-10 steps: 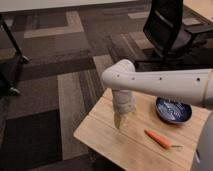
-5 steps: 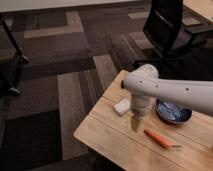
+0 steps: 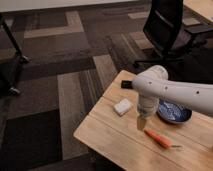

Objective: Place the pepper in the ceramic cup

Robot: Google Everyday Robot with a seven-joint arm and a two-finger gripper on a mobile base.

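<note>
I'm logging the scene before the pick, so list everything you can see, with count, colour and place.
table: one, light wood, lower right of the view.
pepper: one, orange-red, lying on the table just right of the tool.
ceramic cup: one, dark blue with a pale pattern, on the table behind the pepper, partly hidden by the arm.
white block: one, white, on the table left of the arm.
dark flat object: one, black, at the table's far edge.
office chair: one, black, on the carpet beyond the table.
carpet: grey with beige patches, covers the floor.
arm: one, white, reaching in from the right over the table.
tool: one, beige, open and empty, well above the table between block and pepper.
</note>
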